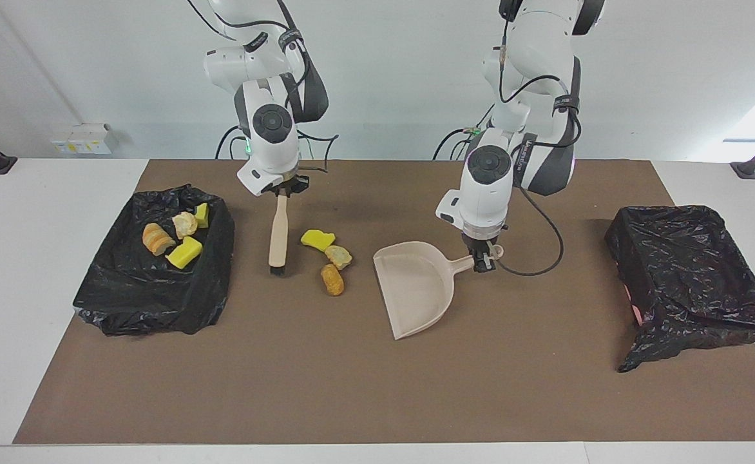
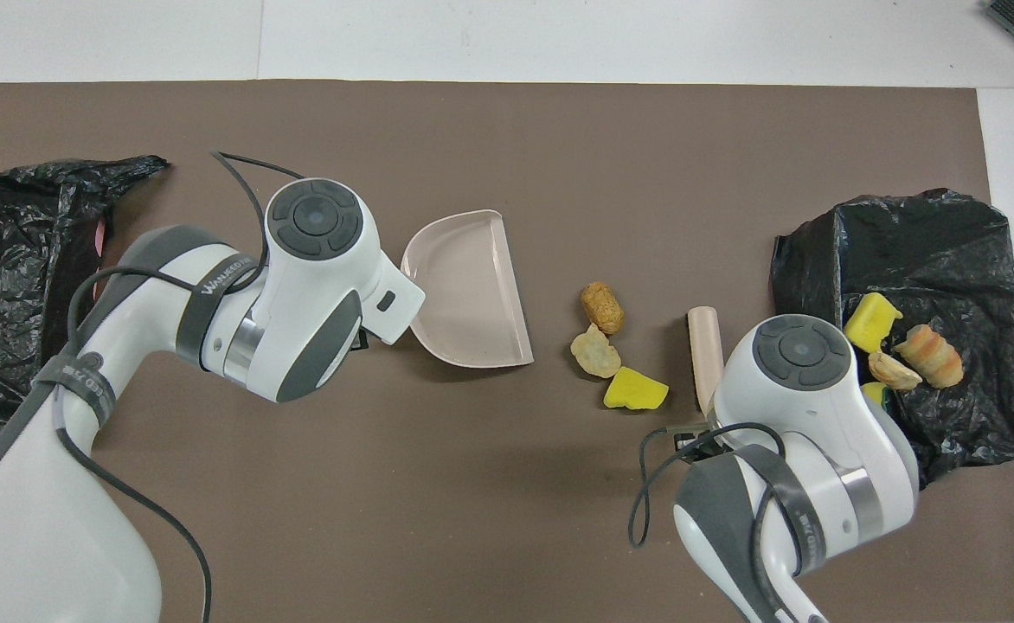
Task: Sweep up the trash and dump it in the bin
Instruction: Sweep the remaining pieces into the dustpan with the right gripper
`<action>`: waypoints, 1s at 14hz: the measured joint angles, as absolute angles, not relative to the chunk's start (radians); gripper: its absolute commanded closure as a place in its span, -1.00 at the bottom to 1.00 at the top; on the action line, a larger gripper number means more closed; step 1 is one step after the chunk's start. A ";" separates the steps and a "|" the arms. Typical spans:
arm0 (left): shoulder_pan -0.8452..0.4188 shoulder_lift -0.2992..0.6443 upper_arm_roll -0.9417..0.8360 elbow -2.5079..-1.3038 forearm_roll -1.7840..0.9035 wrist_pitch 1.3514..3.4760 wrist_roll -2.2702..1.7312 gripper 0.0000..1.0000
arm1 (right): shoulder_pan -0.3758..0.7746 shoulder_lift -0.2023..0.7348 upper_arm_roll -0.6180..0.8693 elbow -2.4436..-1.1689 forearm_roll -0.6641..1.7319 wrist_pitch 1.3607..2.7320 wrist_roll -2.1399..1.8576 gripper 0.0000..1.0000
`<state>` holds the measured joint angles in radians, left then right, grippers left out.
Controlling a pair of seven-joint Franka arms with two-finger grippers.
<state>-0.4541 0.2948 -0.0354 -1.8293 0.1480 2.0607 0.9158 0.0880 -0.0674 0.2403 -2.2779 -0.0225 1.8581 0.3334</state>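
While clamped tight on a pale brush (image 1: 278, 236) handle, right gripper (image 1: 285, 191) over brown mat (image 1: 377, 393), brush held slanted, dark bristles at the mat beside a lined bin. Left gripper (image 1: 484, 261) pinched shut on the handle of a beige dustpan (image 1: 416, 287), pan lying on the mat near the middle, mouth turned toward the trash. 3 loose scraps between brush and dustpan: yellow sponge piece (image 1: 317, 239), pale foam lump (image 1: 339, 256), orange-brown chunk (image 1: 333, 280), clustered close together, apart from both tools. 4 more scraps already inside the black-bag bin (image 1: 152, 303) at the right arm's end. Second black-bag bin (image 1: 693, 277) at the left arm's end, contents hidden
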 measured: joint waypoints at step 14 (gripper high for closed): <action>-0.572 0.174 -0.045 -2.040 0.168 2.200 0.908 1.00 | 0.236 0.030 0.250 -2.148 0.390 1.986 0.379 1.00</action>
